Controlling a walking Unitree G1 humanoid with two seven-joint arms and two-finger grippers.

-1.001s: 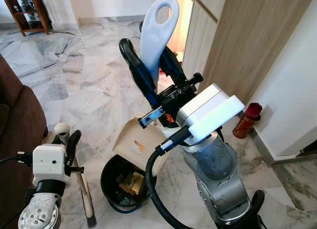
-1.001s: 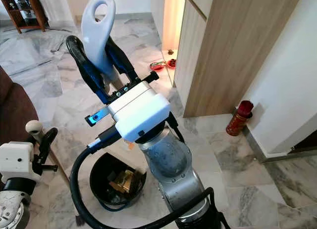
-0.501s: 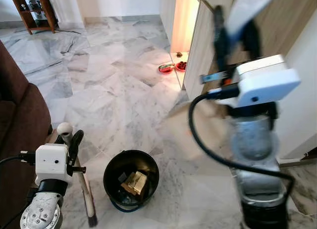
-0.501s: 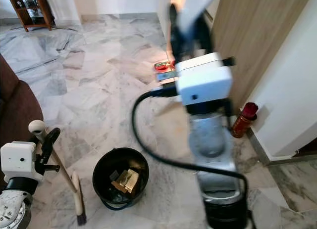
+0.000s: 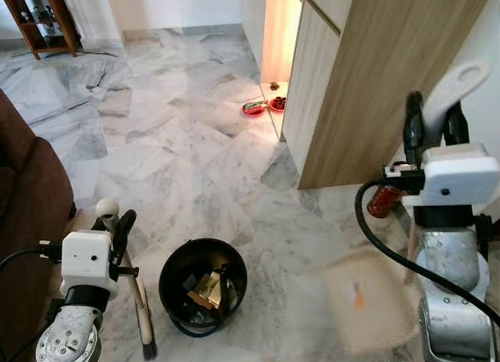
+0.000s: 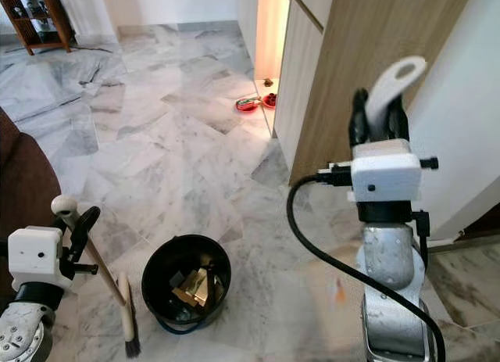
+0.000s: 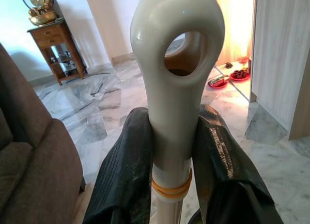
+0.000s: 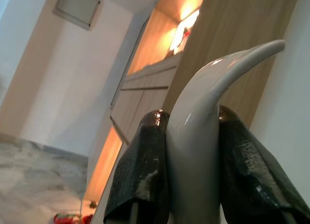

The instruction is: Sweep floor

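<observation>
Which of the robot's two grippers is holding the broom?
The left gripper: its handle runs down to a broom beside the black bin. The right gripper holds the pale dustpan handle up by the wooden cabinet.

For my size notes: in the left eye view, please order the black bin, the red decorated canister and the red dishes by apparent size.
1. black bin, clearly largest.
2. red decorated canister, partly hidden.
3. red dishes, smallest, but farthest from the camera, so real size is unsure.

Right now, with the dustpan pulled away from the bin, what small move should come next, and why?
Probably lower the dustpan flat onto the marble beside the black bin. The right end effector grips its handle, the left end effector grips the broom, and debris already lies in the bin.
</observation>
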